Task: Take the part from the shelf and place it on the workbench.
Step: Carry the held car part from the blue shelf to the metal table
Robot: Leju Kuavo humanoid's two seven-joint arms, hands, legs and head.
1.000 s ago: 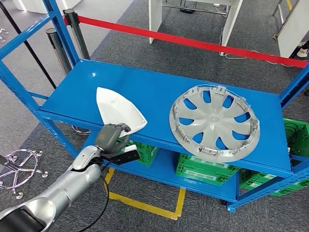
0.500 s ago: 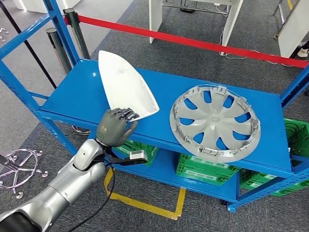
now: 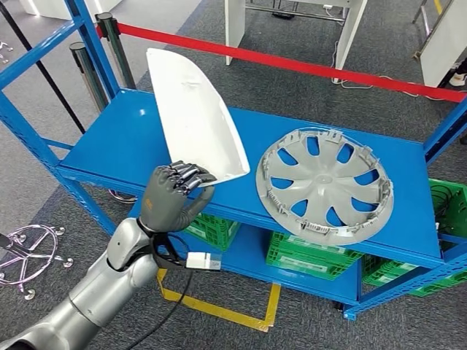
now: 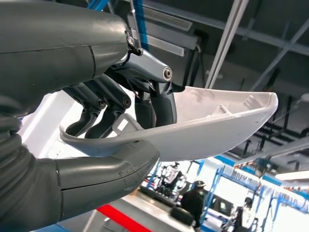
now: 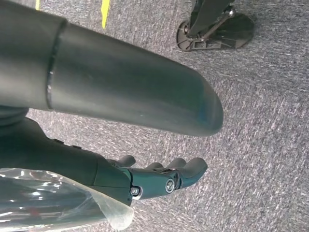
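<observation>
From the head view, my left hand [image 3: 171,195] holds the white part [image 3: 195,117] only by its near edge, tilted up above the blue shelf [image 3: 118,142]. I judge that it could pivot and slip out, or its far tip could swing into the wheel cover [image 3: 325,186] just beside it

In the left wrist view, my fingers [image 4: 156,104] press into the hollow side and my thumb [image 4: 109,169] clamps from below

In the right wrist view, my right hand [image 5: 160,179] hangs over the carpet, loosely spread, holding nothing
</observation>
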